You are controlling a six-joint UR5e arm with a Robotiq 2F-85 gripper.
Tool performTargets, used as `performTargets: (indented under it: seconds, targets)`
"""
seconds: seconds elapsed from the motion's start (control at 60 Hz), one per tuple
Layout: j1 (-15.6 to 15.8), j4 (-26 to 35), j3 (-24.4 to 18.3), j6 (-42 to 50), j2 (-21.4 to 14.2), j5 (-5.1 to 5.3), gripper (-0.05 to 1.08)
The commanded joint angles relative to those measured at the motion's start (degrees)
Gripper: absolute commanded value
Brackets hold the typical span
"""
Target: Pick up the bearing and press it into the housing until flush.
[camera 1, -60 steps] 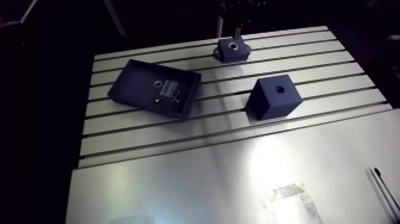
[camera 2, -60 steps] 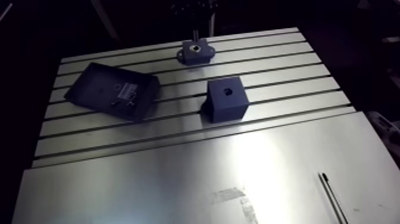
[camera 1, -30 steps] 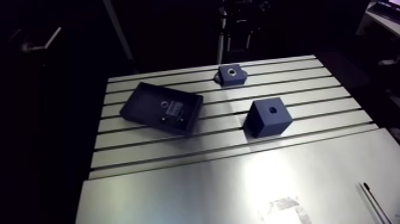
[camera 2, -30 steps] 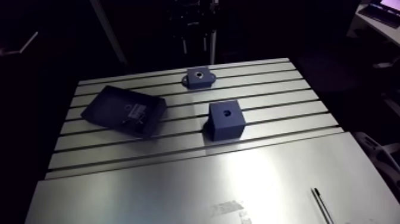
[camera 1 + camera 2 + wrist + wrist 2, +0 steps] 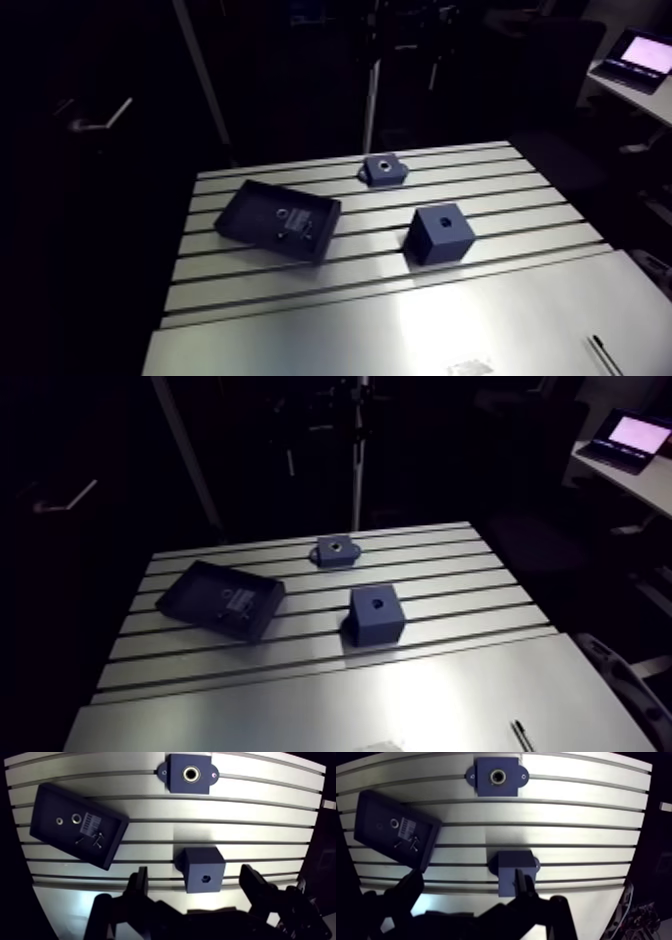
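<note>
Steel ring, not the bearing point(image 5: 76, 818), in black tray point(image 5: 113, 846), far-left of gripper point(image 5: 194, 873); housing point(image 5: 190, 773) straight ahead, farther; fingers point(image 5: 140, 884) spread wide, empty; dark cube point(image 5: 202, 874) below.

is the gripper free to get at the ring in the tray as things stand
Probably yes: the gripper is open and empty, the tray has no lid, and nothing covers the ring. The cube stands apart from the tray.
</note>
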Motion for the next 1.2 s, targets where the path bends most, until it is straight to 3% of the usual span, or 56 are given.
performTargets:
  seconds: [0.017,0.217,0.817,0.95,1.2]
  targets:
    - [0.2,9.1,1.1,1.3,-12.9,1.97,0.0]
    - [0.8,8.9,1.5,1.2,-13.6,2.4,0.01]
    - [1.6,7.8,2.6,1.3,-13.6,2.24,0.01]
    - [1.5,5.1,3.2,1.3,-13.6,1.64,0.01]
    - [1.6,5.0,2.8,1.3,-13.6,1.9,0.01]
